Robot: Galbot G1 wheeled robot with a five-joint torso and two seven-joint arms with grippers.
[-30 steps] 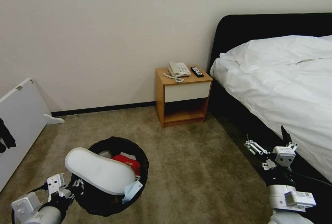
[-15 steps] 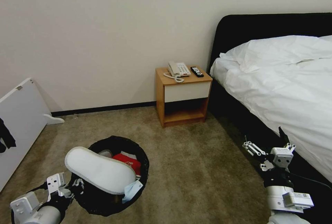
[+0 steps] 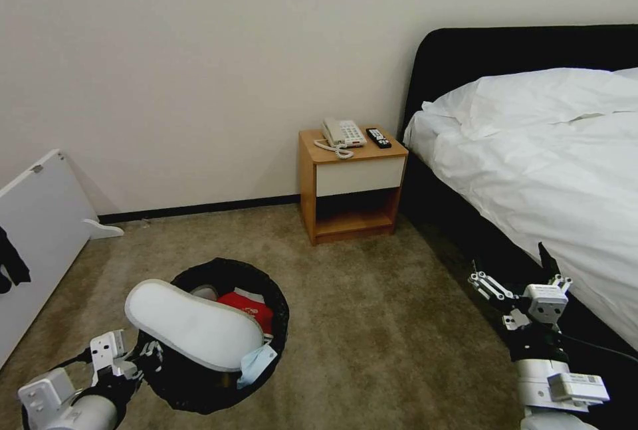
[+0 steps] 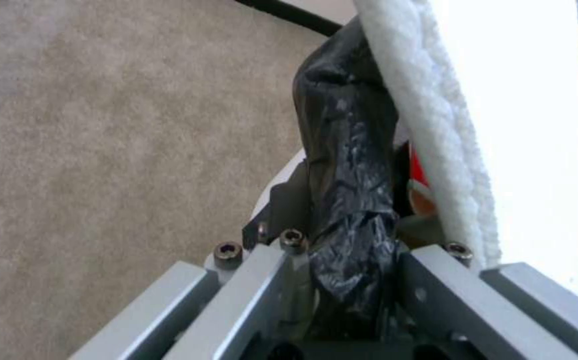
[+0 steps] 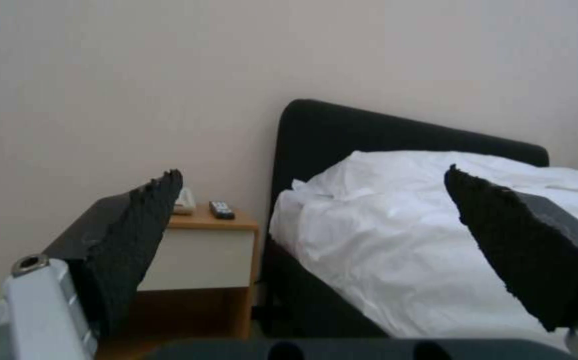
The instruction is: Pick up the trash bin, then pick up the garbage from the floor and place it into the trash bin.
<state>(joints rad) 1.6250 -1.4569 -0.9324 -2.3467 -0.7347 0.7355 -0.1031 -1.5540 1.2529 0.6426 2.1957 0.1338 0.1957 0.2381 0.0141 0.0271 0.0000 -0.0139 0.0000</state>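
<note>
The trash bin (image 3: pixel 199 398), lined with a black bag, hangs at the lower left over the floor (image 3: pixel 372 323). My left gripper (image 3: pixel 143 353) is shut on its near rim. In the left wrist view my left gripper (image 4: pixel 348 260) is shut on the bag-covered rim (image 4: pixel 345 150). Garbage fills the bin: a white slipper (image 3: pixel 193 325) lies across the top, with a red packet (image 3: pixel 247 306) and a pale-blue mask (image 3: pixel 254 363) beside it. The slipper (image 4: pixel 502 125) shows close beside the rim. My right gripper (image 3: pixel 510 270) is open and empty at the lower right by the bed, and my right gripper (image 5: pixel 312 182) holds nothing.
A wooden nightstand (image 3: pixel 352 184) with a phone (image 3: pixel 342 132) and a remote (image 3: pixel 379 137) stands against the back wall. The bed (image 3: pixel 551 164) with white bedding runs along the right. A white panel (image 3: pixel 40 230) leans at the left. Open carpet lies between bin and bed.
The bin, held by my left gripper, has crept slightly upward. My right gripper has barely shifted and stays open.
</note>
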